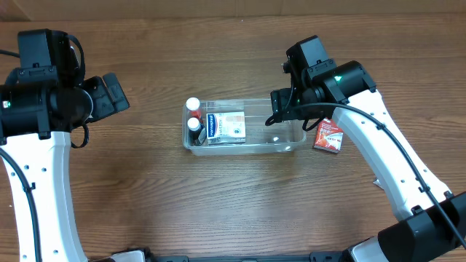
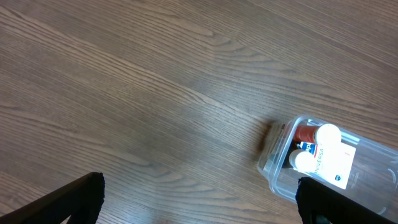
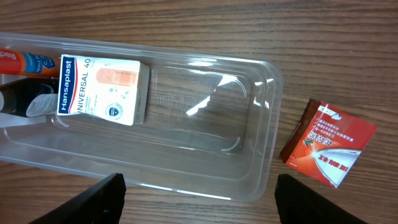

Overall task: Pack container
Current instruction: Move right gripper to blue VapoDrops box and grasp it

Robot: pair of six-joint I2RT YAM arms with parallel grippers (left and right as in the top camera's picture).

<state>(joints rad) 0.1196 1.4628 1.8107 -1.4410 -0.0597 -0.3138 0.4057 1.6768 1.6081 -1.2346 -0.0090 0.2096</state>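
Note:
The clear plastic container sits mid-table. It holds two small white-capped bottles at its left end and a white Hansaplast box; its right half is bare. The box and container also show in the right wrist view. A red packet lies on the table just right of the container, also in the right wrist view. My right gripper hovers over the container's right end, open and empty. My left gripper is open and empty, far left of the container.
Bare wood-grain table surrounds the container. A cardboard-coloured wall runs along the table's back edge. My right arm crosses the right side of the table.

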